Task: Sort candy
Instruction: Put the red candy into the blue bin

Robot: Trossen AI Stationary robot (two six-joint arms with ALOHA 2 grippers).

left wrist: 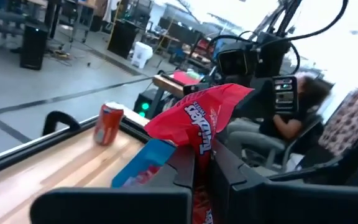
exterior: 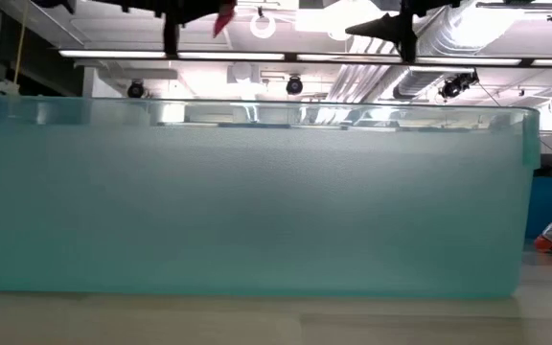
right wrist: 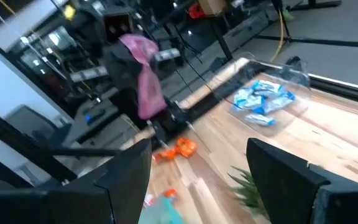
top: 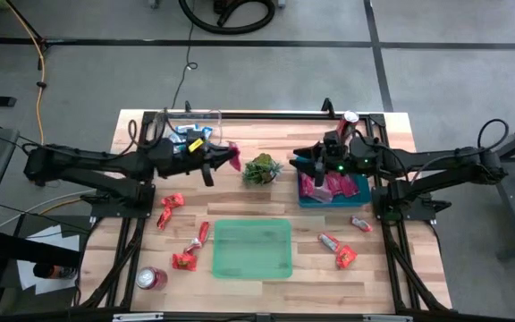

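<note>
Across the desk, left gripper [top: 232,159] pinches a pink candy [top: 234,157] aloft; teal tray [top: 361,190] lies right-edgeward, under spread right gripper [top: 304,166].

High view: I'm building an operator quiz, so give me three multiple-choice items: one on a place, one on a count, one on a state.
1. Where is the plant?
A. in the green bin
B. between the left end effector and the right end effector
C. off the table
2. How many soda cans are on the table?
A. one
B. four
C. two
3. The left end effector is:
A. shut on a candy
B. open, empty
C. out of view

1 B: it sits mid-table between them.
2 C: one by the right arm, one at the opposite corner.
3 A: a pink wrapper is pinched in it.
</note>
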